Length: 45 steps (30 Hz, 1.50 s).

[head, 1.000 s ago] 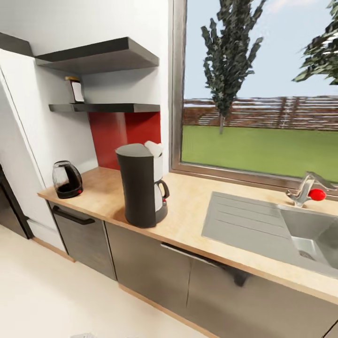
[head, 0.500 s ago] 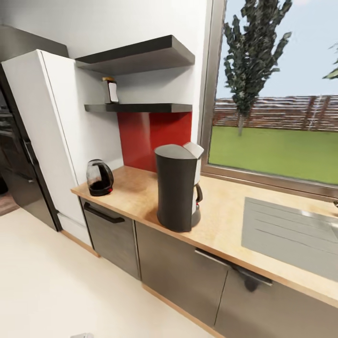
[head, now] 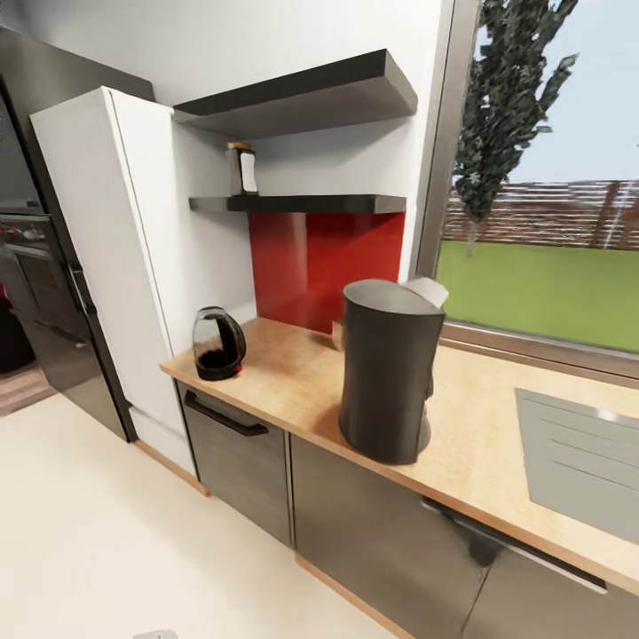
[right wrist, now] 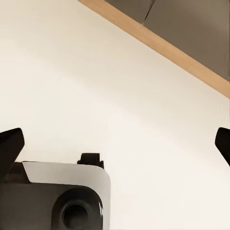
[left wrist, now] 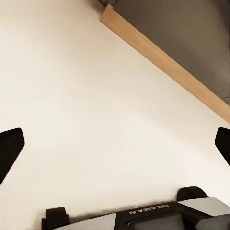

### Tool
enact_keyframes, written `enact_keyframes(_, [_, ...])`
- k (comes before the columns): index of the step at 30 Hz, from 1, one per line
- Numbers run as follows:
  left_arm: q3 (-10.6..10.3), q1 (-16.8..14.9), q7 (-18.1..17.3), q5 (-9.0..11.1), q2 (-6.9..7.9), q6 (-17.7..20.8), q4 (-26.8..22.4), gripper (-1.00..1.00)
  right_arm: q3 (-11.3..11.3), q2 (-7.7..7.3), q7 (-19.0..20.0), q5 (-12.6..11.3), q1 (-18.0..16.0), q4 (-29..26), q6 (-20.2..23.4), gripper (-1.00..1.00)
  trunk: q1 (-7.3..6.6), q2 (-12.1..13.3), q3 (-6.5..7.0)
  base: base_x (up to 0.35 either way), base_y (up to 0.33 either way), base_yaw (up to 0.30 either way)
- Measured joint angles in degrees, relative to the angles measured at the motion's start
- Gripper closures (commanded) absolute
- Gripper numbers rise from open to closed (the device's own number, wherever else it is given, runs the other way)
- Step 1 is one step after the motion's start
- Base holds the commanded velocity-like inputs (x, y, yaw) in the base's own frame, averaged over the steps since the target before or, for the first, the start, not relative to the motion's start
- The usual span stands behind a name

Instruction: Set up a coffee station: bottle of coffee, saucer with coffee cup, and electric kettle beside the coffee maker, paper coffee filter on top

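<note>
The dark grey coffee maker (head: 386, 373) stands on the wood-grain kitchen countertop (head: 293, 377), with a white piece at its top (head: 429, 290); I cannot tell whether that is the paper coffee filter. The smoky glass electric kettle (head: 218, 343) sits at the counter's left end. On the lower kitchen shelf (head: 302, 203) stands the bottle of coffee (head: 240, 169). The saucer and coffee cup are out of view. My left gripper (left wrist: 115, 146) and right gripper (right wrist: 115, 143) hang open over the cream floor, fingers spread wide and holding nothing.
A tall white cabinet (head: 106, 240) and a black oven (head: 35, 293) stand left of the counter. A steel sink drainer (head: 577, 453) lies at the right, below a window. Grey cabinet fronts (head: 355, 524) with a wooden plinth (left wrist: 163, 62) run below.
The head camera has swung left: the coffee maker, kettle and shelf sit further right in the picture, the tap has left it and the oven has come in. The things themselves have not moved.
</note>
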Motion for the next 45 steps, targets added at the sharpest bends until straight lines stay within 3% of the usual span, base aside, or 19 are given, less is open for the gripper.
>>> enact_keyframes(35, [0.01, 0.00, 0.00, 0.00, 0.00, 0.01, 0.00, -1.00, -0.04, 0.00, 0.06, 0.00, 0.00, 0.00, 0.00, -1.00, 0.01, 0.00, 0.00, 0.137, 0.319, -0.001])
enact_keyframes(45, [0.01, -0.01, 0.01, -0.02, -0.07, 0.02, 0.00, -1.00, -0.04, -0.01, 0.10, 0.00, 0.02, -0.03, 0.07, -1.00, 0.02, 0.00, 0.00, 0.090, 0.219, -0.179])
